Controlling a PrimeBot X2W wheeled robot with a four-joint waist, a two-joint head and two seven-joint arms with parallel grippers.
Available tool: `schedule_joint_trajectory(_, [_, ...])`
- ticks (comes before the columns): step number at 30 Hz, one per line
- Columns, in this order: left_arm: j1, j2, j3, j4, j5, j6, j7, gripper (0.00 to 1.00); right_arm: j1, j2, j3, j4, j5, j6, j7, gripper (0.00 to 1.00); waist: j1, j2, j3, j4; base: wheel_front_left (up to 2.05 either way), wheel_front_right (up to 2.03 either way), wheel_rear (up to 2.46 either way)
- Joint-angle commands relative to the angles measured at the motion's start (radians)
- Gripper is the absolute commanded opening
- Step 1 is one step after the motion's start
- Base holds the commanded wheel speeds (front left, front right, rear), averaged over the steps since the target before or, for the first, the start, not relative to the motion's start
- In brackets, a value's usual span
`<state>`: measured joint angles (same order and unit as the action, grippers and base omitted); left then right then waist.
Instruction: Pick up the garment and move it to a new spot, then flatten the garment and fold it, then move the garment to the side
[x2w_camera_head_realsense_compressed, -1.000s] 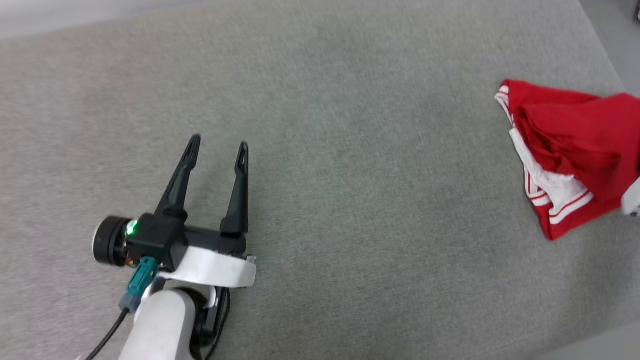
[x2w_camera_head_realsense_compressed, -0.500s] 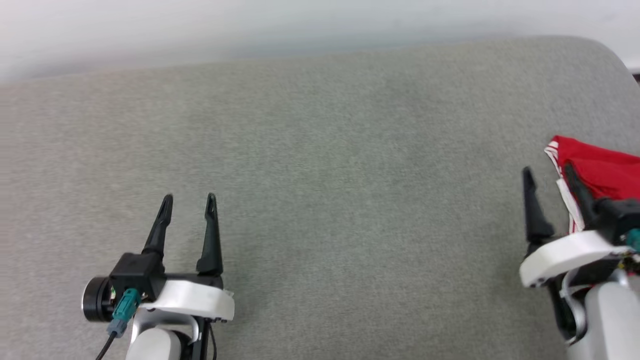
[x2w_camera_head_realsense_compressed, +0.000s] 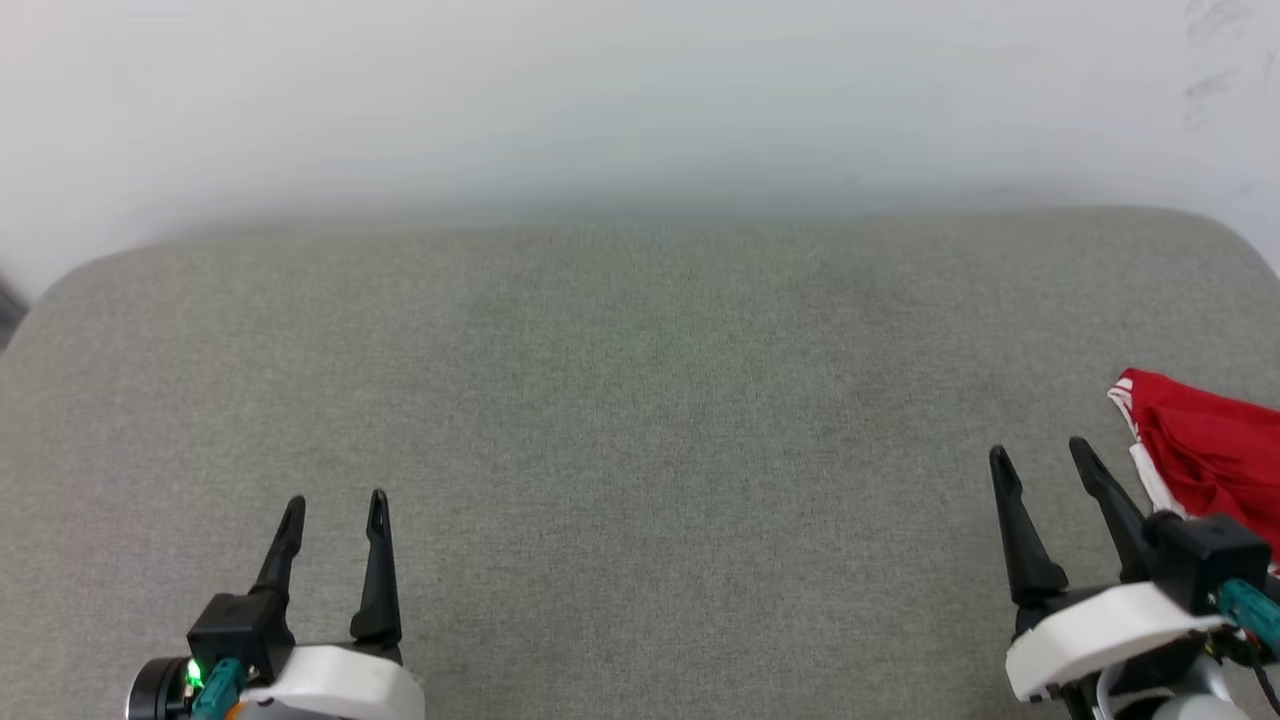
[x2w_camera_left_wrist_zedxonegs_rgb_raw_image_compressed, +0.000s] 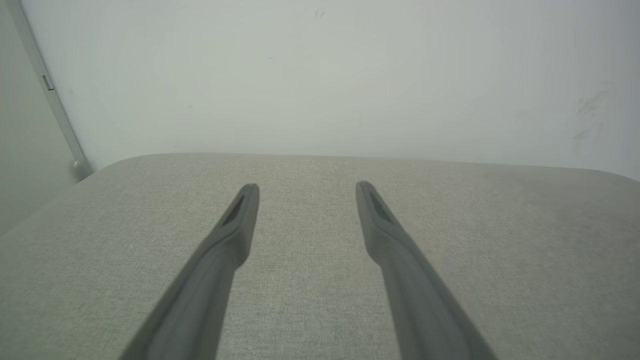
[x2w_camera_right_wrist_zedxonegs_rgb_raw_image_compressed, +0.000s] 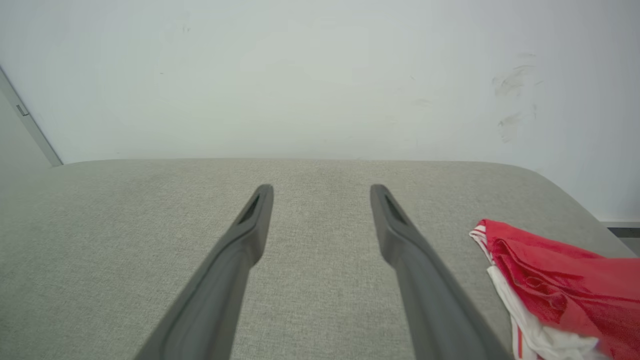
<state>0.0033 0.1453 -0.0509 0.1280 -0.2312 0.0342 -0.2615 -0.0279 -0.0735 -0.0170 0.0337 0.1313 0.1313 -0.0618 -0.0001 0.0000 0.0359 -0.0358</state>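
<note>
Table (x2w_camera_head_realsense_compressed: 640, 400): grey cloth top, far edge against a pale wall (x2w_camera_head_realsense_compressed: 600, 100).

Garment (x2w_camera_head_realsense_compressed: 1210, 450): red shirt in a compact, loosely layered bundle at the right edge of the table. White sleeve and striped trim face the middle of the table. The head view cuts off its right part, so I cannot tell whether any of it hangs over the edge. The right wrist view shows it (x2w_camera_right_wrist_zedxonegs_rgb_raw_image_compressed: 560, 270) creased and uneven, not a crisp flat fold.

Left tool (x2w_camera_head_realsense_compressed: 335, 498): fingers apart, nothing between them, above the near edge toward the left corner. The left wrist view (x2w_camera_left_wrist_zedxonegs_rgb_raw_image_compressed: 307, 186) shows only bare cloth top ahead of it.
Right tool (x2w_camera_head_realsense_compressed: 1038, 447): fingers apart, empty, near edge toward the right corner, garment just beside its outer finger.

Stage: this fits either a rumpled shirt waiting to be lifted or a soft fold already set aside. The pictures do not settle which.

Risks, as judged:
- The outer finger of the right tool is close to the trim. A sideways swing could snag it and drag the layers open.
- The bundle sits at the edge, so a nudge outward could tip it off the table.
- The layers are loose. A pinch on the top layer alone would lift one flap and let the rest spill.
</note>
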Motion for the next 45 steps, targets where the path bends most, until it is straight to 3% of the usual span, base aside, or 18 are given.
schedule_joint_trajectory(1, [0.018,0.004,0.002,0.002,0.007,-0.007,-0.004,1.00,0.031,0.003,-0.002,-0.025,-0.003,-0.001,0.007,1.00,0.0001,0.0000,-0.023,0.002,0.00,0.00,0.00])
schedule_joint_trajectory(14, [0.048,0.006,-0.012,0.036,0.009,-0.027,-0.005,1.00,0.151,0.021,-0.024,-0.163,-0.014,-0.001,0.042,1.00,0.0001,0.0000,-0.050,-0.005,0.00,0.00,0.00])
schedule_joint_trajectory(36, [0.013,0.008,0.004,0.053,0.013,-0.036,-0.004,1.00,0.148,0.025,-0.018,-0.174,-0.002,-0.001,0.045,1.00,0.0001,0.0000,-0.030,-0.004,0.00,0.00,0.00])
schedule_joint_trajectory(37, [0.027,0.006,0.002,0.054,0.008,-0.035,0.000,0.00,0.139,0.021,-0.018,-0.171,-0.006,0.000,0.049,0.00,0.0001,0.0000,-0.030,-0.004,0.00,0.00,0.00])
schedule_joint_trajectory(40, [0.036,-0.002,0.000,0.077,0.002,-0.036,0.006,0.00,0.142,0.021,-0.014,-0.147,-0.001,0.000,0.050,0.00,0.0002,0.0000,-0.029,-0.003,0.00,0.00,0.00])
schedule_joint_trajectory(45, [0.019,-0.008,0.018,0.087,-0.093,-0.045,0.038,0.00,0.132,0.016,-0.012,-0.129,0.111,0.000,0.051,0.00,0.0002,0.0000,-0.029,-0.002,0.00,0.00,0.00])
